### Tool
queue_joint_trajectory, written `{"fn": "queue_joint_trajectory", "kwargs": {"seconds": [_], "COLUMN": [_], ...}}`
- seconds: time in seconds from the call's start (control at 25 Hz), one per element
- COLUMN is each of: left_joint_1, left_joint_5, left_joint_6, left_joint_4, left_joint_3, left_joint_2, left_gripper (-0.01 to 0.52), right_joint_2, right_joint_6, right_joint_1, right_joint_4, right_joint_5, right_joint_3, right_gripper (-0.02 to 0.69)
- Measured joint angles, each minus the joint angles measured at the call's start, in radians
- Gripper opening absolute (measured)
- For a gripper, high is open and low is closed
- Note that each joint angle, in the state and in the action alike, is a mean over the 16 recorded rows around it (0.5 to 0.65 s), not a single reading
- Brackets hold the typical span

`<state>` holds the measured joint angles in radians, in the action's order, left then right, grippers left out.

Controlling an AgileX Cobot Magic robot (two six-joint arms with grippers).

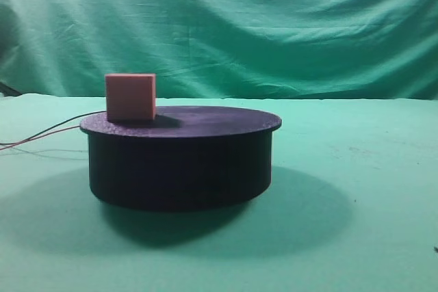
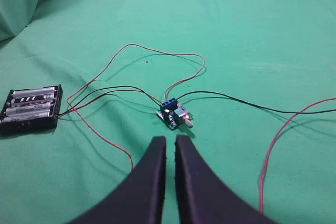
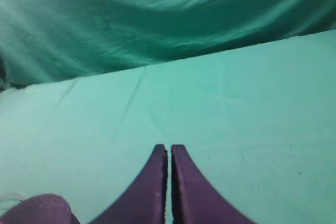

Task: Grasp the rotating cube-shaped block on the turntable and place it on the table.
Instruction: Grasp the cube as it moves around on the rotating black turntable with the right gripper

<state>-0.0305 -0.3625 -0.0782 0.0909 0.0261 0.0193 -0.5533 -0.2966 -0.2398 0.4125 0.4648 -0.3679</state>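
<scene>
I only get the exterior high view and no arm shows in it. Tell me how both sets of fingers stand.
Observer: The right gripper is shut, its fingers nearly touching, over bare green table.
Operator: Report the left.
Observer: The left gripper is shut too, a thin slit showing between the tips.
Operator: Say what lies under it.
Observer: A small blue circuit board with red and black wires, just beyond the tips.
Operator: Name anything else there.
Observer: A black battery holder with cells in it, at the left of that view.
</scene>
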Motion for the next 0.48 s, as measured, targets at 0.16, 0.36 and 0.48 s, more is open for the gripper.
{"fn": "queue_joint_trajectory", "kwargs": {"seconds": [0.16,0.36,0.48], "left_joint_1": [0.000,0.000,0.000], "left_joint_5": [0.000,0.000,0.000], "left_joint_6": [0.000,0.000,0.000], "left_joint_4": [0.000,0.000,0.000], "left_joint_3": [0.000,0.000,0.000], "left_joint_2": [0.000,0.000,0.000], "left_gripper": [0.000,0.000,0.000], "right_joint_2": [-0.184,-0.419,-0.551], "right_joint_6": [-0.058,-0.071,-0.064], "right_joint_1": [-0.102,-0.257,-0.337], "right_joint_4": [0.007,0.006,0.004], "right_joint_5": [0.060,0.074,0.069], "right_joint_3": [-0.087,-0.207,-0.278], "right_gripper": [0.000,0.003,0.034]}}
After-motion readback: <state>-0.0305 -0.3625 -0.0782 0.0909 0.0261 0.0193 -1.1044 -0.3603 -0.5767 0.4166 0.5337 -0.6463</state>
